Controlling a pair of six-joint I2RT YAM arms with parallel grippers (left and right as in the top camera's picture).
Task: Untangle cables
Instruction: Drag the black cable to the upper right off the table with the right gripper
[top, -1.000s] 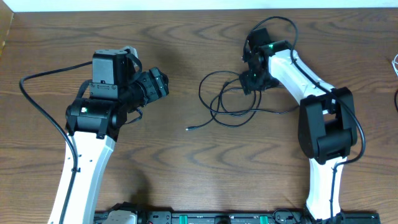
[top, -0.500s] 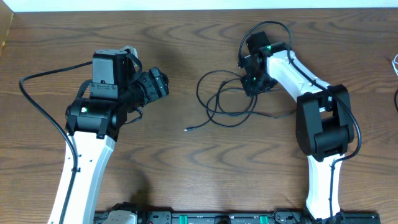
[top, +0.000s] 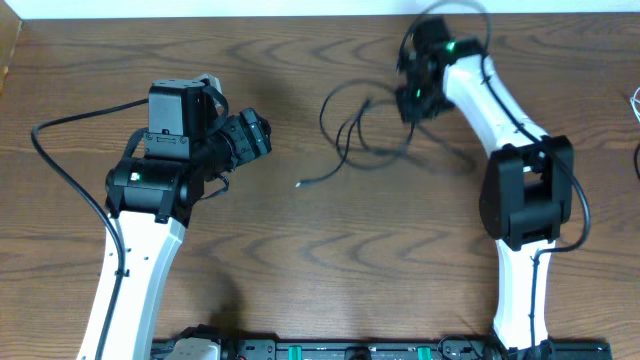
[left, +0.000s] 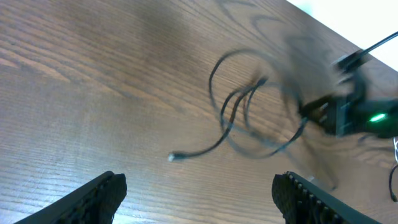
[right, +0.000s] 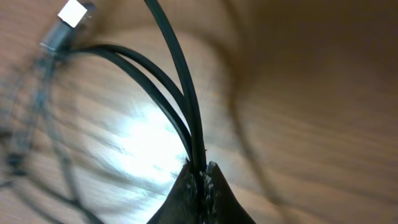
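A thin black cable (top: 345, 135) lies in tangled loops at the table's far middle, its small plug end (top: 300, 183) trailing toward the near left. My right gripper (top: 410, 100) is shut on several strands of this black cable (right: 180, 81), which run up out of its closed tips (right: 200, 177). A silver plug (right: 69, 22) shows blurred at the top left of the right wrist view. My left gripper (top: 262, 135) hangs open, well left of the loops, with nothing between its fingers (left: 99, 196). The loops (left: 233, 118) lie ahead of it.
A thin white cord (top: 636, 98) shows at the table's far right edge, mostly out of frame. The table's far edge runs just behind the right gripper. Thick black arm cables loop beside the left arm (top: 60, 160) and over the right arm (top: 455, 15).
My right gripper has shut on the black cable and moved toward the table's far edge, pulling the loops with it. The left arm has not moved.
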